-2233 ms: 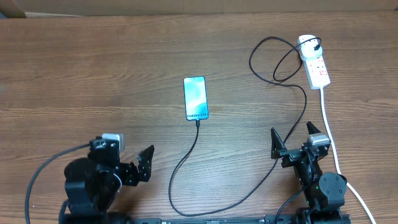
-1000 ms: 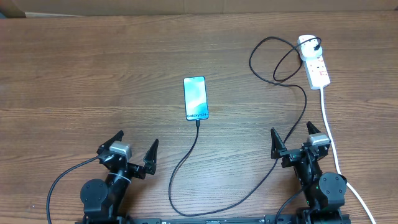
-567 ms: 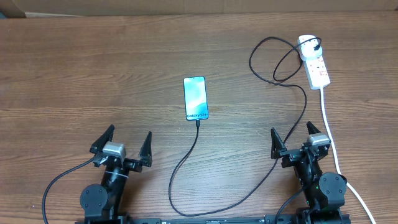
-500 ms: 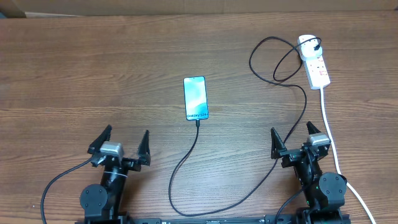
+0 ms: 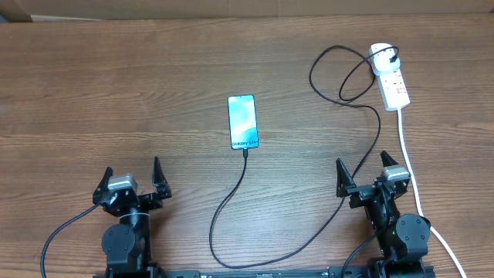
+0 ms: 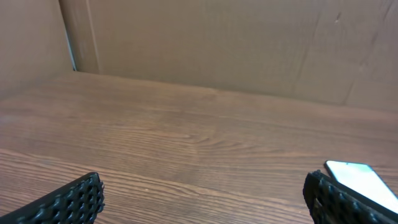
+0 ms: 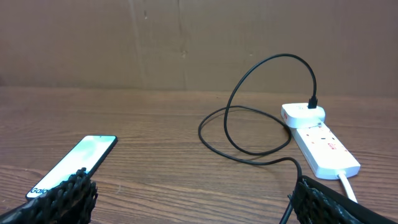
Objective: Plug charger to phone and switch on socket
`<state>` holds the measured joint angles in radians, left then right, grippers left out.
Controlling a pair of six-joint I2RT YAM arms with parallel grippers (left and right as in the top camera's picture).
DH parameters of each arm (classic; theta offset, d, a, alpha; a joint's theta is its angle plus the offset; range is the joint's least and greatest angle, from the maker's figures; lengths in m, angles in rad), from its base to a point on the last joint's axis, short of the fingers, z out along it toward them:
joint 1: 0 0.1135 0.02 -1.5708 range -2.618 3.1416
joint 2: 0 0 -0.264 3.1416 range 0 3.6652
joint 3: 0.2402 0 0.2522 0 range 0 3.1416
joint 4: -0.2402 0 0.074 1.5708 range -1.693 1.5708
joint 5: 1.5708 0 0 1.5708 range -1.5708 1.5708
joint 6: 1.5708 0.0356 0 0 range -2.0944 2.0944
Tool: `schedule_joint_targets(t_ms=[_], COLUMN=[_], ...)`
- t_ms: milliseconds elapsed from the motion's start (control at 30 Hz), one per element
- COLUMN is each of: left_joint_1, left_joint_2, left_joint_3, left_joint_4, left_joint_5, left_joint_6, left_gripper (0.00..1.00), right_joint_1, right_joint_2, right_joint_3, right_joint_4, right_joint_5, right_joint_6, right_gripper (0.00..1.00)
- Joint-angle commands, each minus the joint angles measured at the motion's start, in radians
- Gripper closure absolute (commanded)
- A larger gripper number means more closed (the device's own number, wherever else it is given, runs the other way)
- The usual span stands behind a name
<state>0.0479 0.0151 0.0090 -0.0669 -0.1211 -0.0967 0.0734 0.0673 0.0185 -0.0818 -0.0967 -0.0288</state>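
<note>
left hand [image 5: 130,171]: fingers spread wide, holding nothing, at the near left of the wooden surface [image 5: 116,77] | right hand [image 5: 362,167]: spread wide, empty, near right | smartphone [image 5: 242,122]: flat mid-surface, screen lit | charger cable [image 5: 231,197]: tip meets smartphone's near end, loops to white power strip [image 5: 390,77], far right

We see two black arms, each rising from a round black base [image 5: 123,241]. The left gripper [image 5: 130,171] and right gripper [image 5: 362,167] each have a pale grey block [image 5: 121,184] between two black, pointed fingers [image 5: 157,168]. Up close we find the pads [image 6: 69,200] covered in small raised bumps. Thin black cables [image 5: 62,225] curve away from each base.
</note>
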Motion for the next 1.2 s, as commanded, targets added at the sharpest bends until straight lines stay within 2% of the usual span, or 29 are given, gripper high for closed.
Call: schedule_joint_targets(t_ms=[0, 400, 1167], left_joint_1=[0.005, 0.005, 0.005], left_joint_2=[-0.012, -0.012, -0.011], left_joint_3=[-0.004, -0.003, -0.003], left_joint_4=[0.000, -0.007, -0.003], left_joint_5=[-0.027, 0.028, 0.025], left_joint_6=[0.076, 0.124, 0.123], left_gripper=[0.00, 0.00, 0.01], right_joint_1=[0.004, 0.004, 0.004], right_joint_2=[-0.010, -0.010, -0.010], right_joint_3=[-0.010, -0.010, -0.010], right_joint_4=[0.005, 0.005, 0.005], right_joint_5=[0.006, 0.006, 0.006], right_joint_6=[0.005, 0.005, 0.005], right_gripper=[0.00, 0.00, 0.00])
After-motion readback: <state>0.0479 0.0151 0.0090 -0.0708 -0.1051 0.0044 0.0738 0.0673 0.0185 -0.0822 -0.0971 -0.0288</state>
